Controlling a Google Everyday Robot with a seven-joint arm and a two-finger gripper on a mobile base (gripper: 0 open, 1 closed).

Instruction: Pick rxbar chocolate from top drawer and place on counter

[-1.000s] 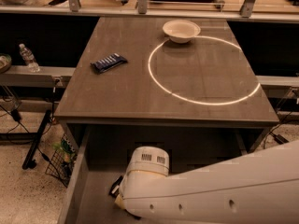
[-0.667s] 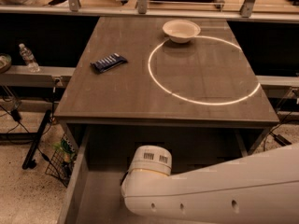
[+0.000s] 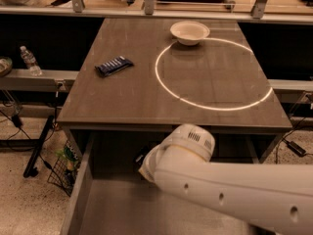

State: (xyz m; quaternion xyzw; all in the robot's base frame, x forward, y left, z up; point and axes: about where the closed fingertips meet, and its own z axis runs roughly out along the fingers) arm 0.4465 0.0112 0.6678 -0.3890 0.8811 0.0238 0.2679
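The top drawer (image 3: 115, 207) stands pulled out below the counter (image 3: 122, 97), and the part of its flat bottom that shows is bare. My white arm reaches across it from the lower right, its wrist just under the counter's front edge. Only a dark bit of the gripper (image 3: 142, 158) shows past the wrist, in the shadow at the back of the drawer. The rxbar chocolate is hidden or out of view. The ring of light (image 3: 213, 72) lies on the counter's right half.
A dark blue wrapped bar (image 3: 113, 65) lies on the counter's left side. A white bowl (image 3: 190, 32) sits at the far edge of the ring. A water bottle (image 3: 30, 61) stands on a ledge to the left. A wire basket (image 3: 63, 173) sits on the floor by the drawer.
My arm has risen and moved towards the back of the drawer. The wrist now sits higher, just under the counter's front edge. Things on the counter have not moved.
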